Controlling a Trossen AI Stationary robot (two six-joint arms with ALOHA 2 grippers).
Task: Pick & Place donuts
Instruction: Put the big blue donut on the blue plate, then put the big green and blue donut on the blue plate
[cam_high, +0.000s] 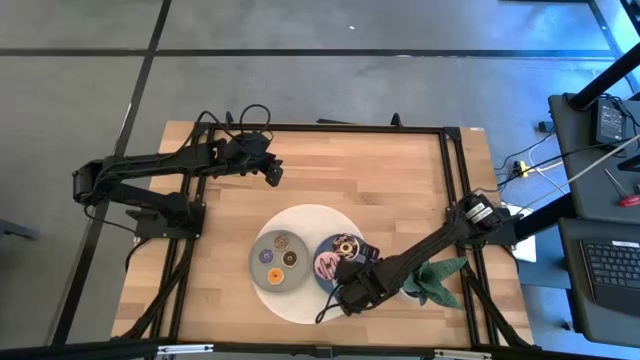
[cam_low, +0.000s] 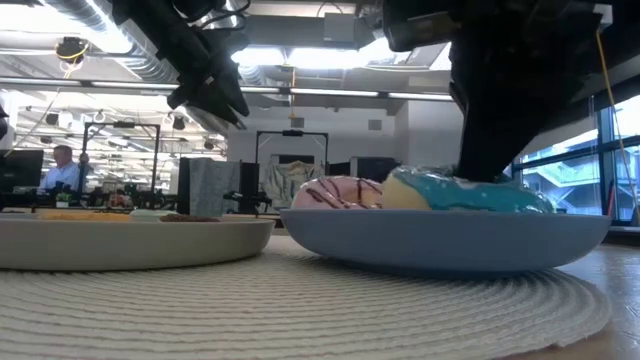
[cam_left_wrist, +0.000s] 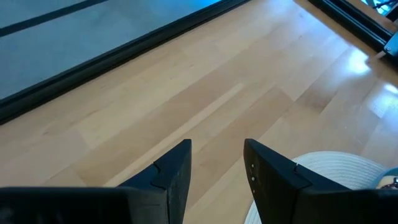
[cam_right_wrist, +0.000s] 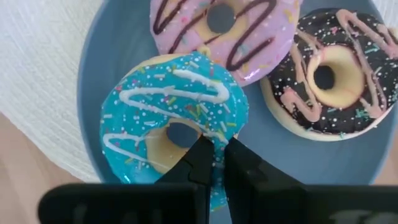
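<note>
A blue plate (cam_high: 322, 247) holds a blue-iced donut (cam_right_wrist: 168, 112), a pink donut (cam_right_wrist: 224, 31) and a chocolate sprinkled donut (cam_right_wrist: 329, 74). The blue donut's far edge lies against the pink one. My right gripper (cam_right_wrist: 219, 158) stands over the blue donut, shut on it; in the high view it (cam_high: 345, 290) hides that donut. A grey plate (cam_high: 258, 262) beside it carries tiny brown (cam_high: 282, 240), orange (cam_high: 289, 258) and purple (cam_high: 272, 275) donuts. My left gripper (cam_high: 272, 172) hangs open over bare wood at the table's far left. My right gripper pinches the blue donut's ring (cam_right_wrist: 186, 146) beside its hole, on the side nearest the wrist. The fingers (cam_right_wrist: 199, 162) point down from above and hide the exact spot. The donut (cam_low: 470, 190) rests on the blue plate, slightly tilted.
Both plates stand on a round white woven mat (cam_high: 310, 215) at the table's near middle. A green cloth lies right of the blue plate under the right arm. Bare wood spreads over the far half. A person (cam_low: 62, 165) sits in the room behind.
</note>
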